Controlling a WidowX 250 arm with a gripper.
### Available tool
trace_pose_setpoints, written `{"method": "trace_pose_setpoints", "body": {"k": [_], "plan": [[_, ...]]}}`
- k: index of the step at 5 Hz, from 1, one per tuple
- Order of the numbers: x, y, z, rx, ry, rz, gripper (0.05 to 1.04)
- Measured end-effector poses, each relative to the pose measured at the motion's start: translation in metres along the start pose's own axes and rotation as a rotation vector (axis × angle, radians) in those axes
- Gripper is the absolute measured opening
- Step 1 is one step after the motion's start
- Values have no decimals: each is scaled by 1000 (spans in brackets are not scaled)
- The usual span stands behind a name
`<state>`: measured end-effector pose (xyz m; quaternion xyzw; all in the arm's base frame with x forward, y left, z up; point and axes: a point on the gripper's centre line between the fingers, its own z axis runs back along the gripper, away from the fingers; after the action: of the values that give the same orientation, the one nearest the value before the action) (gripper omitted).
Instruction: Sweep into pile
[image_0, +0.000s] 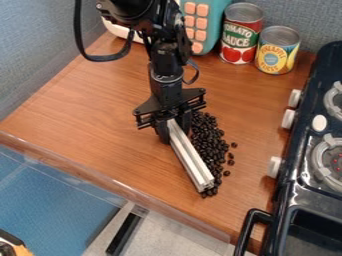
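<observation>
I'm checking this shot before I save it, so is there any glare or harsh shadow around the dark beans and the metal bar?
Camera view: the light looks soft, with no hard-edged shadow around the dark beans; small glints on them; pale highlights along the metal bar; the black claw shows little contrast against the nearest beans.

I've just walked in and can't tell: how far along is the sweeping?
Probably partway. Most dark beans already lie massed together. In hand: the gripper holds a pale metal bar along their edge. Left: a few strays beside the heap, and the long band could be drawn tighter.
</observation>
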<state>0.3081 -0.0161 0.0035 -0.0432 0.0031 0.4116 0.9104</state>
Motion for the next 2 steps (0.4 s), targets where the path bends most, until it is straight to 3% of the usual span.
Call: {"method": "trace_pose_setpoints", "body": {"k": [2], "plan": [[-4,6,5,8,56,-1,387]]}}
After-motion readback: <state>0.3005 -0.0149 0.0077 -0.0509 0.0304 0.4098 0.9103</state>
